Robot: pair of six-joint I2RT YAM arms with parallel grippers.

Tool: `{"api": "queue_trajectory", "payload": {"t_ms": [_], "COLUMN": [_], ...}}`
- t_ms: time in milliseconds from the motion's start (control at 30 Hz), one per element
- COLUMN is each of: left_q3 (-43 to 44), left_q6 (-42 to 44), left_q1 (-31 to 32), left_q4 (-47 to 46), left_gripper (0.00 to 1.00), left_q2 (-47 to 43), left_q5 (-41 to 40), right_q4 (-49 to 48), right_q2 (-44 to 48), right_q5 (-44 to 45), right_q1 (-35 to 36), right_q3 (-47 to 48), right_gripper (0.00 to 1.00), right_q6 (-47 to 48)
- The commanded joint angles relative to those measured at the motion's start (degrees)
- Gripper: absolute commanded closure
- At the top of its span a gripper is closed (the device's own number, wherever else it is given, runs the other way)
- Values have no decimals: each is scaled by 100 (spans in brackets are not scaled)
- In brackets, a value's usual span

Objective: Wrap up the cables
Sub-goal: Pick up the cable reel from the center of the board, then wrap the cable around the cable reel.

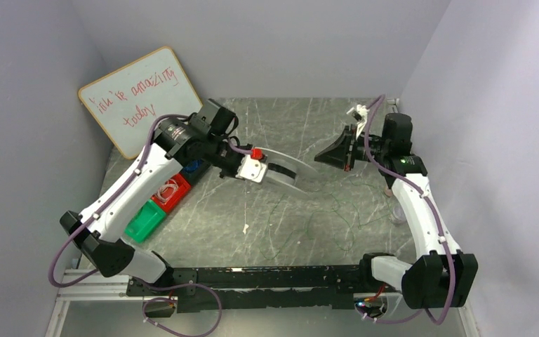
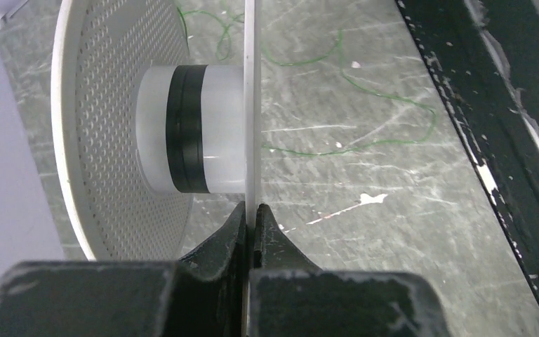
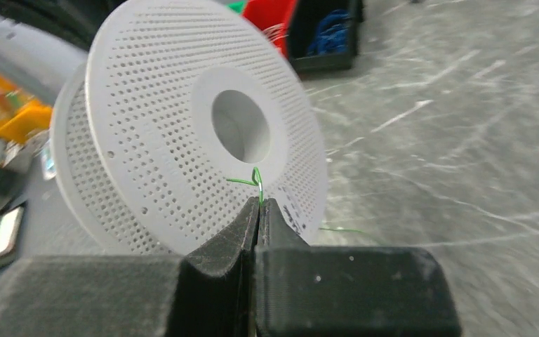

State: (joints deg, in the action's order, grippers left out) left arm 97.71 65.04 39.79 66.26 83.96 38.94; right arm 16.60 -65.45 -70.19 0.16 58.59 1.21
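- Green and hair-fine, the cable (image 3: 255,177) ends in a small bent loop that pokes out of my right gripper (image 3: 258,208), whose jaws are clenched on it.
- The rest of it lies in loose squiggles on the table (image 1: 288,119), between my two arms and nearer their bases than what I hold.
- The pinched loop sits just in front of the white perforated spool (image 3: 161,140), a little below its hub hole. I cannot tell whether it touches the flange.
- The spool's axis lies level and points roughly toward the back of the table. The broad flange therefore faces that way, and the winding core is hidden behind it.
- My left gripper (image 2: 255,216) is clamped on the rim of one flange and holds the spool on edge above the table.
- The right hand is the one nearer the cable's end. As I judge it, the coming move turns on this: the end is at the flange's face, while the core lies off to the side between the flanges, so the end must first be anchored at the spool.
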Motion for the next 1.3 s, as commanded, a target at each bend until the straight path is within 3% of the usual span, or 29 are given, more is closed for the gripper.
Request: {"api": "queue_trajectory", "payload": {"t_ms": [0,167,267,467,767,1000,1267], "left_q3": [-176,-399,-547,-529,-428,-375,-220], "left_q6": [959,1053,1116,1246,1228,943,788], "left_q1": [-6,-7,-6,-7,-15,-43,-137], "left_q4": [455,578,559,674,671,360,292], "left_gripper": [98,97,97,98,98,97,98], "left_q2": [-48,-56,-110,-18,184,174,194], "left_q5": [397,177,151,166,109,85,328], "right_q4": [542,-620,-858,-81,1398,1843,1712], "right_q2": [140,549,615,415,296,287,423], "right_q5": [-917,430,515,-315,-715,-487,-138], "right_q1": [345,272,221,303,750,1159,1450], "right_q3": [283,-45,-199,46,465,425,174], "right_gripper": [100,100,100,100,100,100,100], "right_q6": [877,-46,-104,507,1828,2213,2220]}}
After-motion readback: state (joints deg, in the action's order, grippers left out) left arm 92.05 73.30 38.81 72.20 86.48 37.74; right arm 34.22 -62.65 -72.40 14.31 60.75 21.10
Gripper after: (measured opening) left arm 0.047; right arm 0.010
